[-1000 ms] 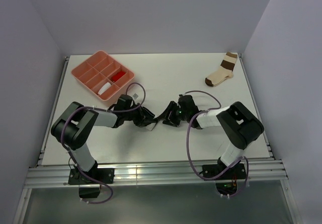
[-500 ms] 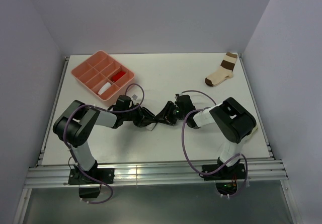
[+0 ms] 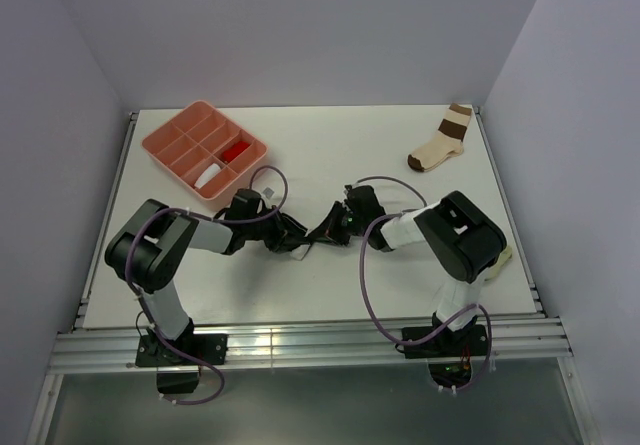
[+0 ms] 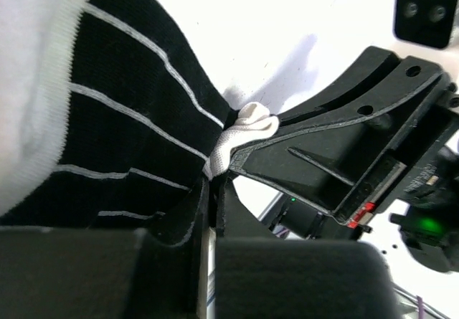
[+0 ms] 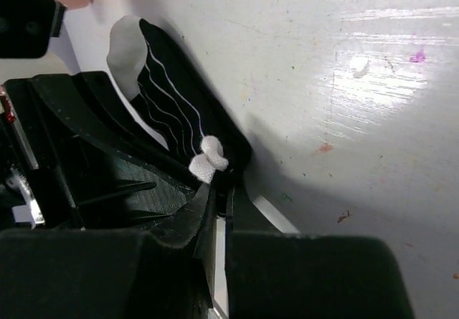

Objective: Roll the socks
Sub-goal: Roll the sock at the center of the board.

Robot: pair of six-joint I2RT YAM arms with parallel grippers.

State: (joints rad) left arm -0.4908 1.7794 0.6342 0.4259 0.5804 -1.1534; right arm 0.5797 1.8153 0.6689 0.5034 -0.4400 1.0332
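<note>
now the right gripper (image 5: 221,190), spread a second ago, pinches the white tip of the striped sock (image 4: 122,111) near the middle of the table (image 3: 300,285); the left gripper (image 4: 211,197) clamps it just beside.

Laboratory robot cell. Indicators: white desk (image 3: 330,150) enclosed by plain grey walls (image 3: 300,35); left arm (image 3: 160,250) and right arm (image 3: 460,240) bolted to an aluminium rail (image 3: 320,345); exposed purple cables (image 3: 365,295) looping free.
</note>
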